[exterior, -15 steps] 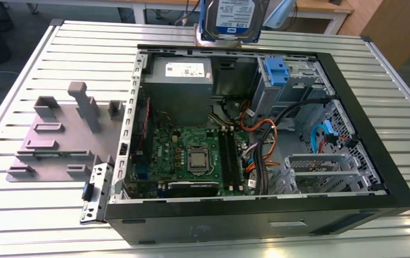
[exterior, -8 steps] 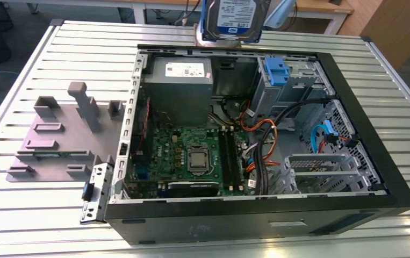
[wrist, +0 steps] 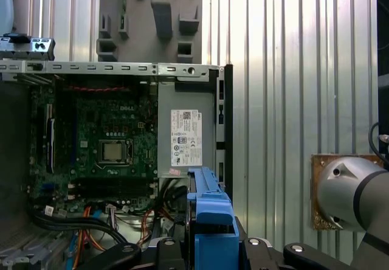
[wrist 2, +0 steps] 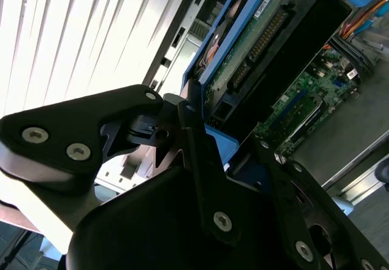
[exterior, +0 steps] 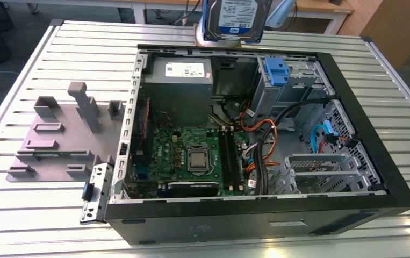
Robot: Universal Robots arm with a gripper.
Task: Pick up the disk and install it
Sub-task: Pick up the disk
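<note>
The disk [exterior: 235, 16] (label upward) is cut off by the frame's edge.

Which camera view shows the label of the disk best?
The exterior view: there the disk is held up above the open computer case, its white-and-blue label facing the camera. The first wrist view shows its blue bracket edge in the hand. The second wrist view shows its circuit-board underside.

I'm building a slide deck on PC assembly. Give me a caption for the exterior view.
The disk, held above the open computer case on a slatted table.
</note>
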